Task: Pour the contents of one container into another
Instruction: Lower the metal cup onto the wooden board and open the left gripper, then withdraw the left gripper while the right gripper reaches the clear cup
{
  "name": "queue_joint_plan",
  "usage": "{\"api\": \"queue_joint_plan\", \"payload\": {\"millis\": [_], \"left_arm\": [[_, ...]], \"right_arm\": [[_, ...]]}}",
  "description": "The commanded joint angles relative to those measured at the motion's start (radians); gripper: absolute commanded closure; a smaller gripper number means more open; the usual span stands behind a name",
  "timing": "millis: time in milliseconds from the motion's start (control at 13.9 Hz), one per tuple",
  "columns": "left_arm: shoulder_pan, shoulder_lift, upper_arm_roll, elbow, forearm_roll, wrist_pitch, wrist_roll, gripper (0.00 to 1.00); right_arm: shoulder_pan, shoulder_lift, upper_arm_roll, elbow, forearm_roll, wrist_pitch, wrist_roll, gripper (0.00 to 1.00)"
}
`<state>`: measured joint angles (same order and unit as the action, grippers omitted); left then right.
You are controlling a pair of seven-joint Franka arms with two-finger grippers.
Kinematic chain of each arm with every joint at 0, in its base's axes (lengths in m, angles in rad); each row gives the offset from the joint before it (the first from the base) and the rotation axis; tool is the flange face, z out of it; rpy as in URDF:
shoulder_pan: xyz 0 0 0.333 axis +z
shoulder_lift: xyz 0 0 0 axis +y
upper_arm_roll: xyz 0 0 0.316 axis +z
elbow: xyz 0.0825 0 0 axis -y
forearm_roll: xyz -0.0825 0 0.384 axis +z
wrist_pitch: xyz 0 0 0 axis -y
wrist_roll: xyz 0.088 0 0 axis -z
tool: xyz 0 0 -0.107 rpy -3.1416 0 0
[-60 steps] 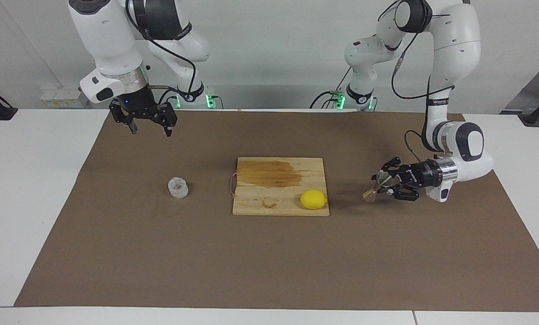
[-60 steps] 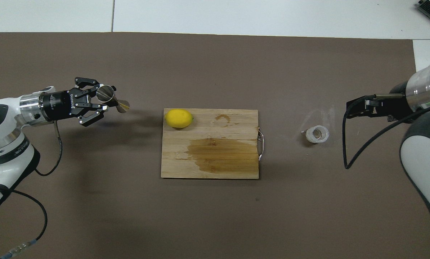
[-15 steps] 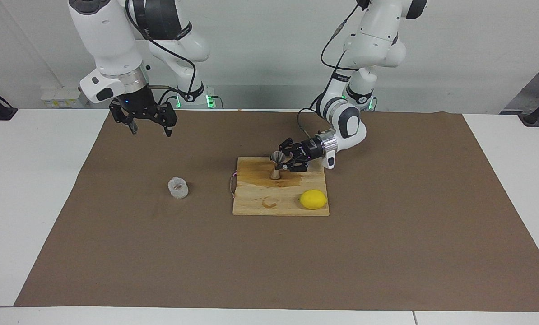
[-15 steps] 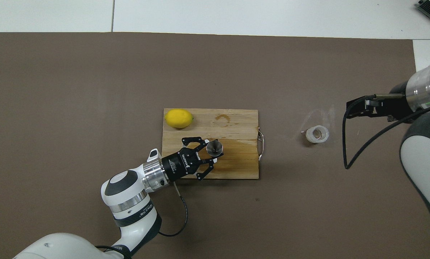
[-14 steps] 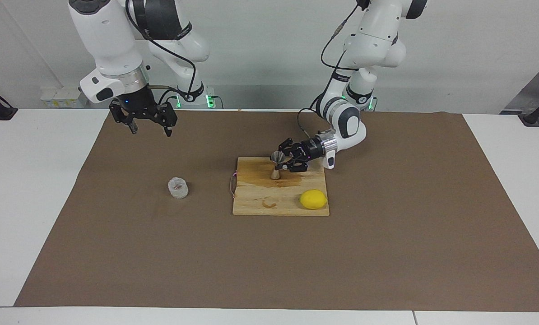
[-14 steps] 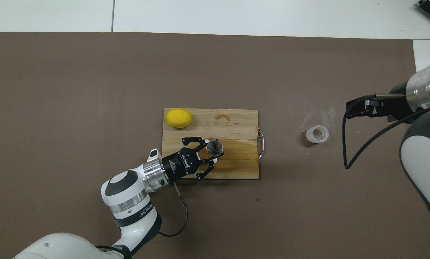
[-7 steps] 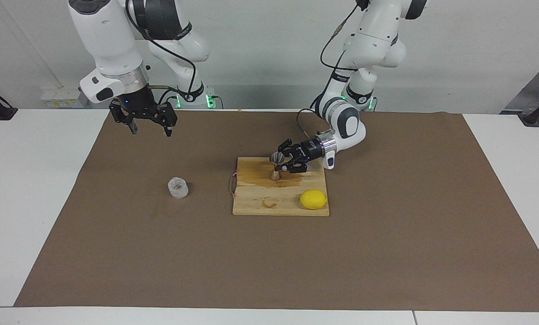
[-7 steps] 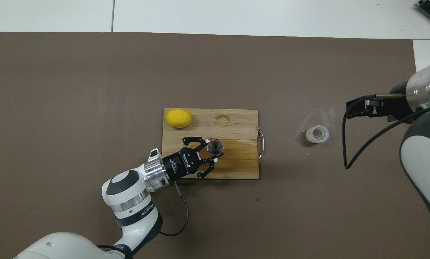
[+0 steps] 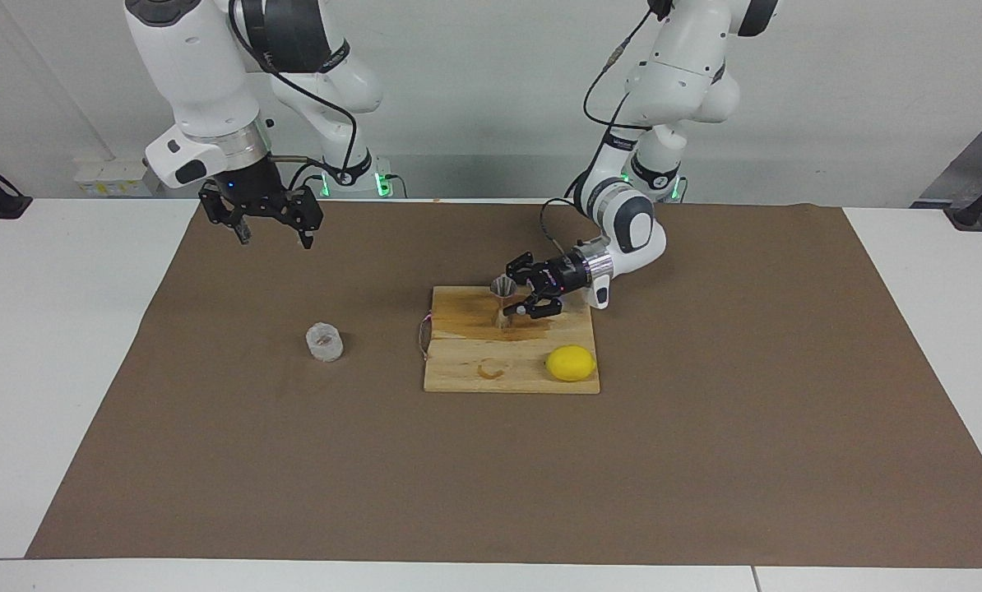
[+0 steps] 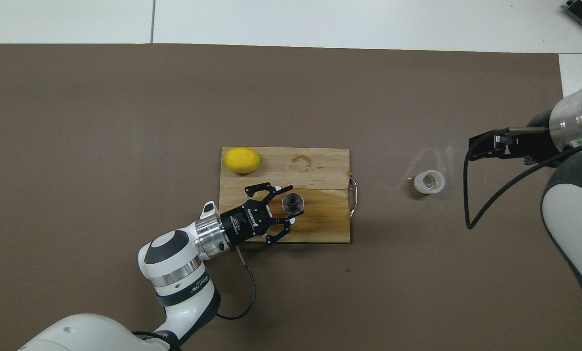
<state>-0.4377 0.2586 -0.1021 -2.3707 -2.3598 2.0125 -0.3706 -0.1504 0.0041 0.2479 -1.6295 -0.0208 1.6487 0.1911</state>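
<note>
Meanwhile, the silvery jigger [image 9: 503, 304] stood upright on the wooden cutting board [image 9: 466, 374] at the middle of the tabletop [image 9: 63, 345], set on a dark wet patch, with a lemon [image 9: 571, 363] lying on the same board farther from the robots. The left claw [image 9: 517, 293] sat just beside the jigger with its fingers spread apart on either side of it, apparently not pinching the metal. The textured clear cup [image 9: 324, 342] rested on the brown mat [image 9: 705, 460] toward the right arm's end, well apart from the board. The right claw [image 9: 270, 234] hung spread and empty in the air over the mat, waiting. By the look of it, only the receiving vessel had been placed; picking up the cup, carrying it over and pouring all remained.
</note>
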Motion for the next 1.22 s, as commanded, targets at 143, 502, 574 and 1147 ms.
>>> {"api": "queue_joint_plan", "payload": {"millis": [143,502,574,1147], "left_arm": [[-0.015,0.007,0.004,0.024,-0.026,0.044,0.012,0.0],[-0.015,-0.002,-0.002,0.03,-0.023,0.074,0.012,0.0],[-0.015,-0.005,-0.002,0.03,-0.023,0.08,0.01,0.0],[-0.016,-0.057,-0.017,0.028,-0.016,0.129,-0.028,0.0]], "right_arm": [[-0.009,-0.007,0.005,-0.001,0.002,-0.007,0.002,0.0],[-0.009,-0.007,0.005,-0.001,0.002,-0.007,0.002,0.0],[-0.009,-0.007,0.005,-0.001,0.002,-0.007,0.002,0.0],[-0.009,-0.007,0.005,-0.001,0.002,-0.007,0.002,0.0]]}}
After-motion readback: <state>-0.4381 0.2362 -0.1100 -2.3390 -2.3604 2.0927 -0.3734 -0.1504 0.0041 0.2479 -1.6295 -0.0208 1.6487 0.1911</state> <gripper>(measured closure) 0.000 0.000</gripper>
